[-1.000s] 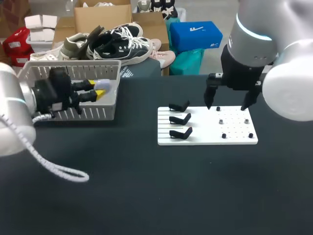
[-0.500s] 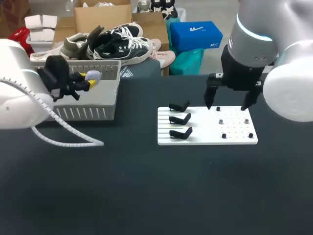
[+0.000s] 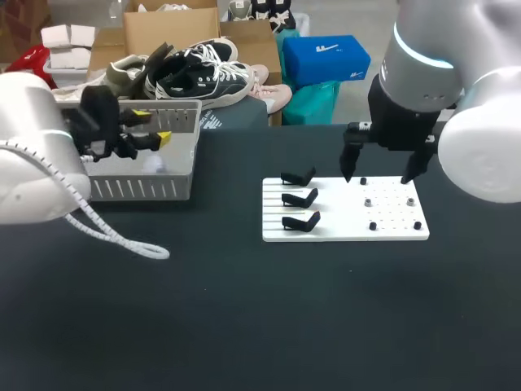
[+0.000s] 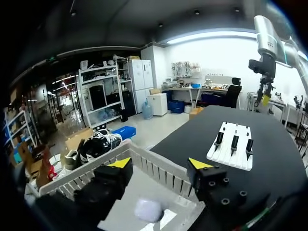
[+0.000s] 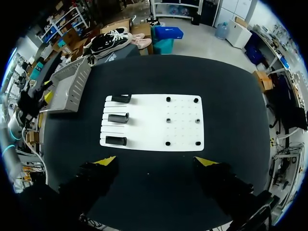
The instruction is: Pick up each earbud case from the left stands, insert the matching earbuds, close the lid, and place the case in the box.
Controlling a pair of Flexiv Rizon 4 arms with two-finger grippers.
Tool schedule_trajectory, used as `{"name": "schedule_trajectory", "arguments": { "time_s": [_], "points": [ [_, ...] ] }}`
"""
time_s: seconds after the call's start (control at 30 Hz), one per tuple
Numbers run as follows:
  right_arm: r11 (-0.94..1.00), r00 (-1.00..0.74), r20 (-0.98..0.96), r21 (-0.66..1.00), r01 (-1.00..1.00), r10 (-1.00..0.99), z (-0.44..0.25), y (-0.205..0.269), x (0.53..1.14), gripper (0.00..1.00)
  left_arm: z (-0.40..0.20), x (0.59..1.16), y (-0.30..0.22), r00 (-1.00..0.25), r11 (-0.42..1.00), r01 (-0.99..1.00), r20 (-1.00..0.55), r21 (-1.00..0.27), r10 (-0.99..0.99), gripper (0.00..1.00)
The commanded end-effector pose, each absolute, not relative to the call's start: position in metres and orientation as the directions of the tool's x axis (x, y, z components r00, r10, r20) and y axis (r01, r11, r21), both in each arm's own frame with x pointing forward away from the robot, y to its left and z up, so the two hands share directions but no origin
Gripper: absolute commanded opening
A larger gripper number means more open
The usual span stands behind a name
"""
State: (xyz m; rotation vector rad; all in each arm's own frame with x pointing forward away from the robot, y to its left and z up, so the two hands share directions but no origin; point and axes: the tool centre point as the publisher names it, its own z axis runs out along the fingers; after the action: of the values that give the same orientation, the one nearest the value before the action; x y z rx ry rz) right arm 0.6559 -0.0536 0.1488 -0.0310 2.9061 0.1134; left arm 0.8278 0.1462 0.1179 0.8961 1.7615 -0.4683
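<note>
The earbud case [image 3: 155, 167] is seen lying on the floor of the basket [image 3: 138, 189] at the far left of the desk [image 3: 244, 309]. It is held by nothing. The left fingers [image 3: 163, 137] are hung just above it, spread apart and empty. In the left wrist view the earbud case [image 4: 148, 210] is found below the left fingers [image 4: 120, 162] and slightly toward the wrist, not ahead of the tips, with the basket [image 4: 72, 178] wall just beyond them. Its long axis cannot be judged from these views.

The three black stands [image 3: 299, 198] on the white board [image 3: 391, 213] are seen bare, with no case left on them. The right fingers [image 3: 346, 167] are held open and empty above the peg side of the board, well apart from the basket.

The placing is judged done. Nothing is left to be grasped, so a straight lift of the left arm clear of the basket wall is likely all that is called for.
</note>
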Motion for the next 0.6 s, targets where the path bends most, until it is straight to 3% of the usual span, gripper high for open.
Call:
{"name": "schedule_trajectory", "arguments": {
  "time_s": [0.03,0.3,0.6],
  "points": [
    [0.997,-0.971,-0.241,0.073,-0.025,-0.007,0.148,-0.054,0.653,1.0,0.133,0.798,0.138,-0.093,0.709,0.682,-0.94,0.18,0.328,1.0],
    [0.997,-0.971,-0.241,0.073,-0.025,-0.007,0.148,-0.054,0.653,1.0,0.163,0.769,0.088,0.038,0.561,0.803,-0.956,0.202,0.289,1.0],
    [0.997,-0.971,-0.241,0.073,-0.025,-0.007,0.148,-0.054,0.653,1.0,0.166,0.742,0.039,0.073,0.409,0.896,-0.967,0.171,0.244,1.0]
  ]
}}
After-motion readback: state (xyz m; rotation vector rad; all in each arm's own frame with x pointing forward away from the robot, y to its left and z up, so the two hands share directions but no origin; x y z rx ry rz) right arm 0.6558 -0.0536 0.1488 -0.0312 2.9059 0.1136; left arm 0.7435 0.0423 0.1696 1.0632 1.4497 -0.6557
